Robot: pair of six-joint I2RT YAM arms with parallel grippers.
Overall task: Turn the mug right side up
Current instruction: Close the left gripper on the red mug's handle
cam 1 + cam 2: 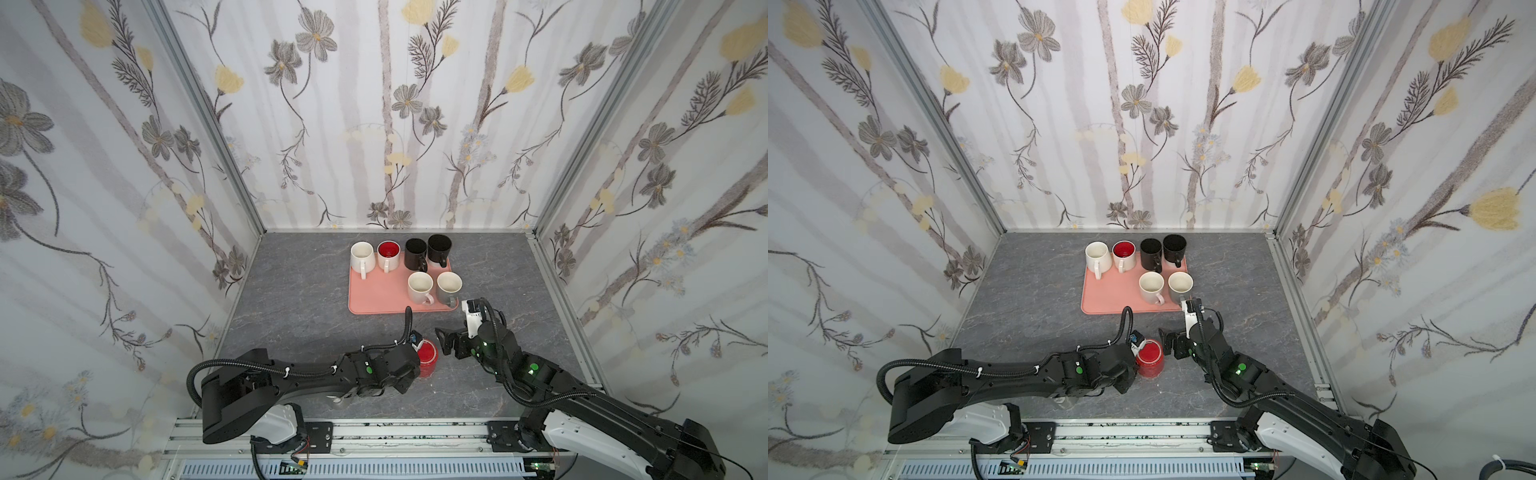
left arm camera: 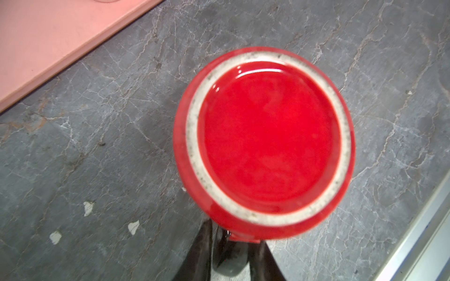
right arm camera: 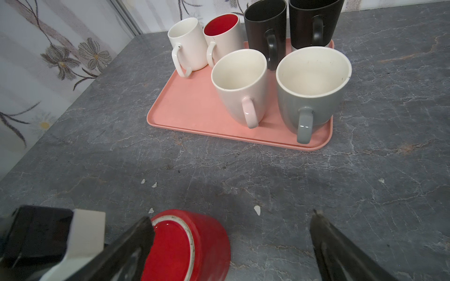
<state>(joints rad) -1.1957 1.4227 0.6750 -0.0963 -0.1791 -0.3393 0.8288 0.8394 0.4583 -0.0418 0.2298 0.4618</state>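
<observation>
One upside-down red ceramic mug. Grab step: handle between left gripper jaws, pinch unclear; right gripper spread. Next squeeze, flip.

Mug handle (maybe inside left pincer) largely hidden

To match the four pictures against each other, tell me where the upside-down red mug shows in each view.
Top view: red mug on the table, nearer the camera than the pink tray.
Top view: same spot, tray behind it.
Left wrist: fills the middle, base up.
Right wrist: close to the camera, partly cut off.
Shared landmark: the pink tray.
</observation>
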